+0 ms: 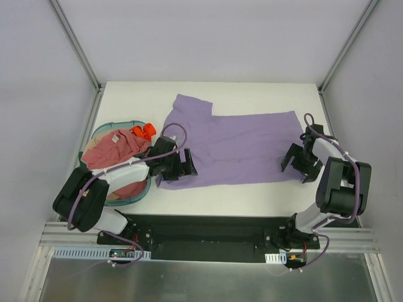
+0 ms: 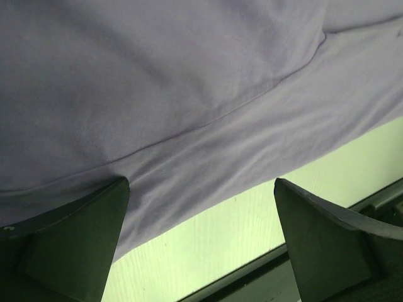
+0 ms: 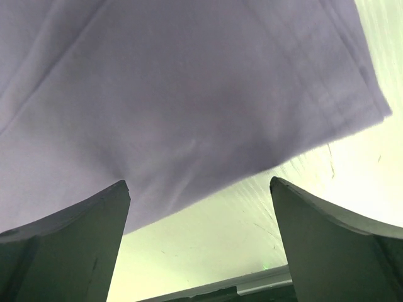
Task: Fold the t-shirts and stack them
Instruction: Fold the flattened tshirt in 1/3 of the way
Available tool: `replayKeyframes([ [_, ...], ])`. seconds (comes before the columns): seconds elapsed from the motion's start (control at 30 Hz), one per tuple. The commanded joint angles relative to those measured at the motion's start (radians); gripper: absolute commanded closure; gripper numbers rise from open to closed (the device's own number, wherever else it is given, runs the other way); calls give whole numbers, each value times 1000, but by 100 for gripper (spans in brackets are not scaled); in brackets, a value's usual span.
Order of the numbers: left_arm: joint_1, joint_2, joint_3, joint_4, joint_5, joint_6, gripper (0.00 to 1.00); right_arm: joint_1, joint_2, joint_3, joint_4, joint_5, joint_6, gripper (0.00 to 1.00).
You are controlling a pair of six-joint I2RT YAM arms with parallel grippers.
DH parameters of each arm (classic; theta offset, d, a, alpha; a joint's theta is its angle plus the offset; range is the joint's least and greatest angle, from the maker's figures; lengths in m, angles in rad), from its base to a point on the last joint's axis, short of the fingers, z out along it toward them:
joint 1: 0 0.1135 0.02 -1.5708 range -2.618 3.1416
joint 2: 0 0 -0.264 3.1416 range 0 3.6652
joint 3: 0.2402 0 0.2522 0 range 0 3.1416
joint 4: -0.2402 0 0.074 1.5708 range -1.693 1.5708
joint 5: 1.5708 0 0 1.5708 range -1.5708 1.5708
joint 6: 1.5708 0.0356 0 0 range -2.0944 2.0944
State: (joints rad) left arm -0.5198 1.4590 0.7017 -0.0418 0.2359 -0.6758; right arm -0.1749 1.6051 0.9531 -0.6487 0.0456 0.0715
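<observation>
Hovering over near hem of flat-spread lavender t-shirt point(image 1: 239, 148): left gripper point(image 1: 181, 170), right gripper point(image 1: 297, 170) both jaws apart, holding nothing.

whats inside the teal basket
A pink-red tee heaped on top, tan cloth showing at its left edge, and something orange-red at the far rim. The cloth hides the floor of the basket, and the left arm covers its near side.
</observation>
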Motion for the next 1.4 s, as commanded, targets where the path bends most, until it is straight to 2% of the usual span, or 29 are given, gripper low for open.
replayKeyframes([
  [0.0, -66, -116, -123, -107, -84, -97, 1, -14, -88, -57, -17, 5, 24, 4],
  [0.33, -86, -344, -255, -113, -93, -111, 1, -37, -278, -201, -29, 10, 21, 4],
  [0.47, -88, -391, -220, -113, -63, -81, 1, -26, -390, -177, 0, -122, 8, 4],
  [0.57, -92, -399, -154, -113, -53, -58, 1, 18, -422, -119, 23, -165, 2, 4],
  [0.73, -92, -355, -36, -113, -69, -21, 1, 156, -297, -13, 75, -187, 13, 4],
  [0.87, -92, -273, 53, -116, -70, -8, 1, 192, -165, 10, 112, -173, 74, 4],
  [1.07, -92, -220, 140, -159, -113, 12, 1, 184, -24, -2, 133, -170, 102, 4],
  [1.17, -91, -219, 176, -199, -167, 27, 1, 178, -30, -60, 152, -161, 120, 4],
  [1.37, -66, -227, 245, -273, -296, 58, 1, 48, -103, -194, 144, -219, 103, 4],
])
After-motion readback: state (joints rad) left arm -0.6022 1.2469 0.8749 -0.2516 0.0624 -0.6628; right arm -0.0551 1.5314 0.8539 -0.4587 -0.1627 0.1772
